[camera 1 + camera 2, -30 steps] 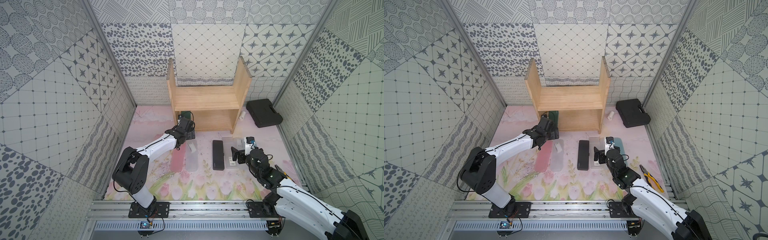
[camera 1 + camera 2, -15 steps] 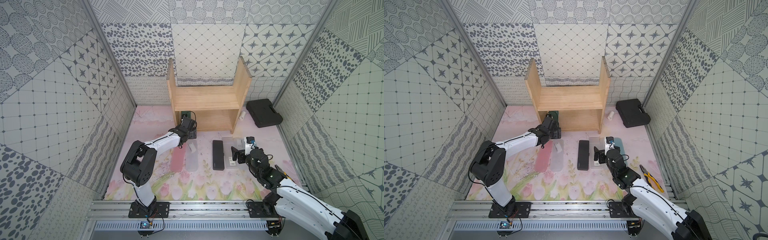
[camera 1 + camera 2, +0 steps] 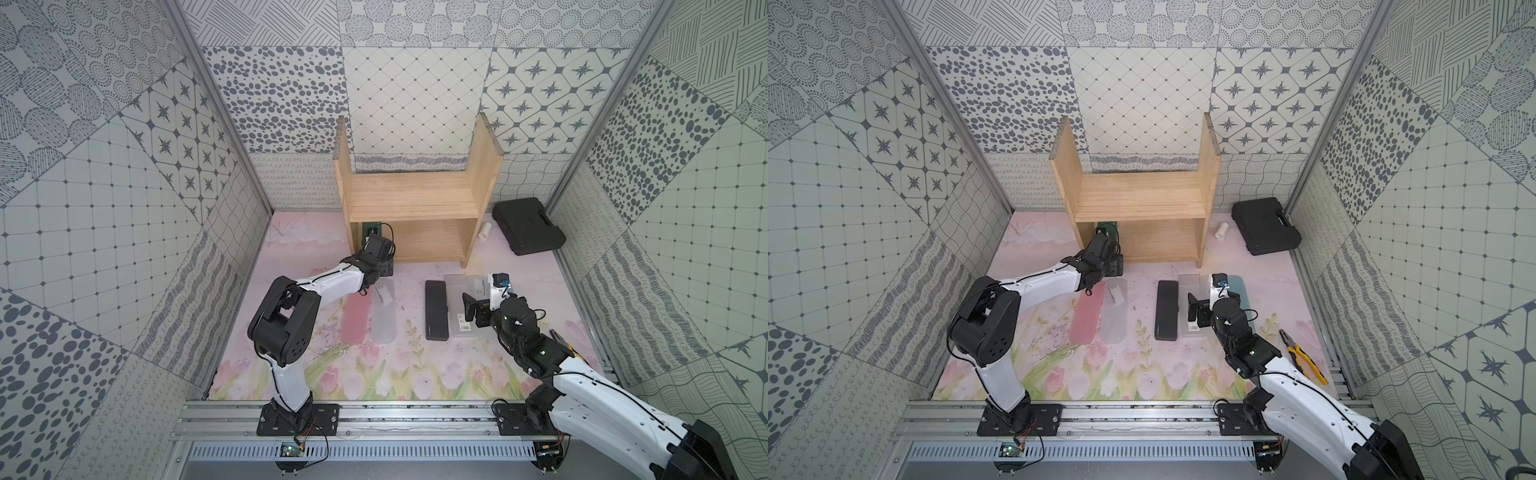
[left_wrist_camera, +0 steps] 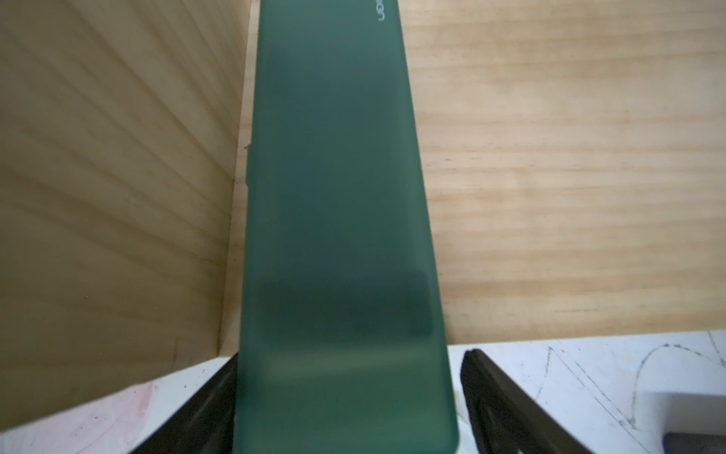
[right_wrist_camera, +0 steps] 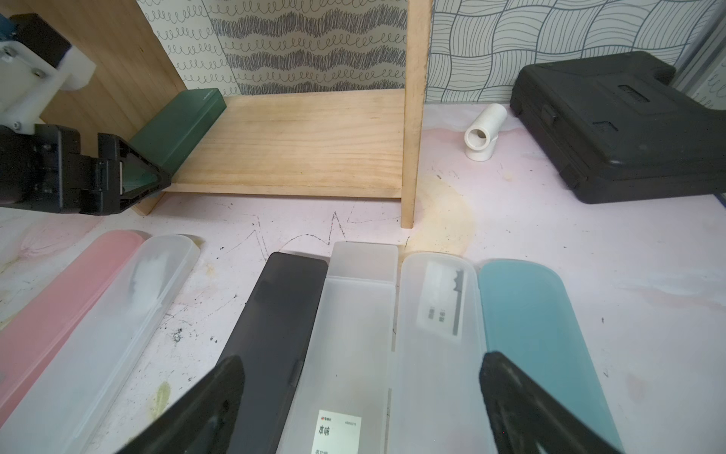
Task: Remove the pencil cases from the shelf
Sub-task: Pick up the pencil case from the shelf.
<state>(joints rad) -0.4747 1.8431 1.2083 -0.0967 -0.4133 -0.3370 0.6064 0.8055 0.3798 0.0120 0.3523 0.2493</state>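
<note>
Your dark green case [image 5: 176, 129], a long slim box of matte plastic with rounded corners, is lying flat on the bottom board of the pine shelf [image 3: 415, 199], just left of centre in a top view and tight beside the left panel. Your left gripper [image 4: 349, 353] is straddling its near end, one finger touching and the other just apart. The pink case [image 5: 59, 295], black case [image 5: 275, 334], blue case [image 5: 530, 334] and three frosted cases [image 5: 353, 334] are lying on the floral mat [image 3: 374, 374]. Your right gripper [image 5: 363, 355] is hanging wide open above them, holding nothing.
</note>
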